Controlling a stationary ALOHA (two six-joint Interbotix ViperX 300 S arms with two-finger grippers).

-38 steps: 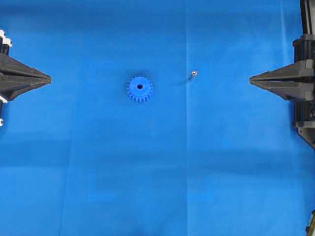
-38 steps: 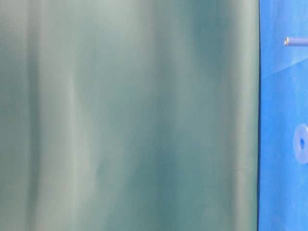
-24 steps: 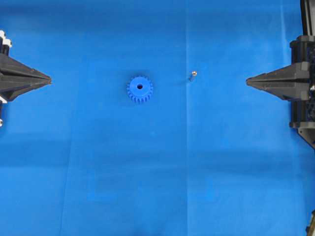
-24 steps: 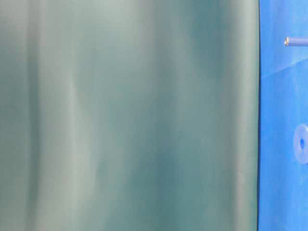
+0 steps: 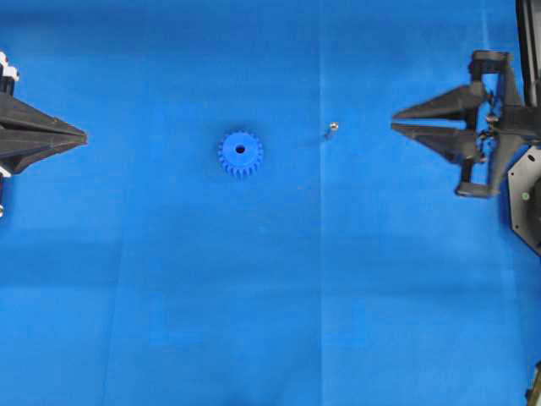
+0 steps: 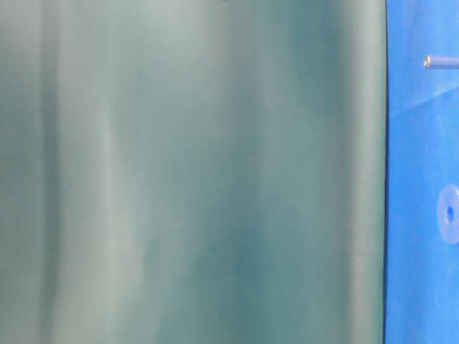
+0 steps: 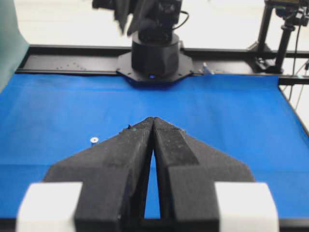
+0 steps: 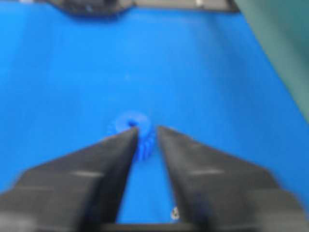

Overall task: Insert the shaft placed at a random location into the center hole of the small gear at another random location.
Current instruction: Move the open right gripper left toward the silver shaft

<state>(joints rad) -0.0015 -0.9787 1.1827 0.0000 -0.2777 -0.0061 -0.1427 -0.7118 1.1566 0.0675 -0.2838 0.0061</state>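
The small gear (image 5: 240, 153) lies flat on the blue cloth left of centre, its dark center hole (image 5: 240, 149) facing up. The shaft (image 5: 332, 128) stands as a shiny dot to the gear's right, apart from it. My right gripper (image 5: 395, 120) is open with nothing between its fingers, a short way right of the shaft. In the right wrist view the gear (image 8: 145, 145) shows past the open gripper (image 8: 146, 129), and the shaft (image 8: 175, 211) shows low by the right finger. My left gripper (image 5: 84, 135) is shut at the far left. The left wrist view shows the shut gripper (image 7: 153, 119) and the shaft (image 7: 93, 140).
The blue cloth (image 5: 270, 296) covers the whole work surface. The right arm's black base (image 7: 154, 53) stands at the cloth's far edge in the left wrist view. A green backdrop (image 6: 193, 172) fills most of the table-level view, with the shaft (image 6: 439, 62) and gear (image 6: 450, 213) at its right edge.
My right gripper has moved left toward the shaft and its fingers have spread apart. The left gripper, the gear and the shaft have not moved.
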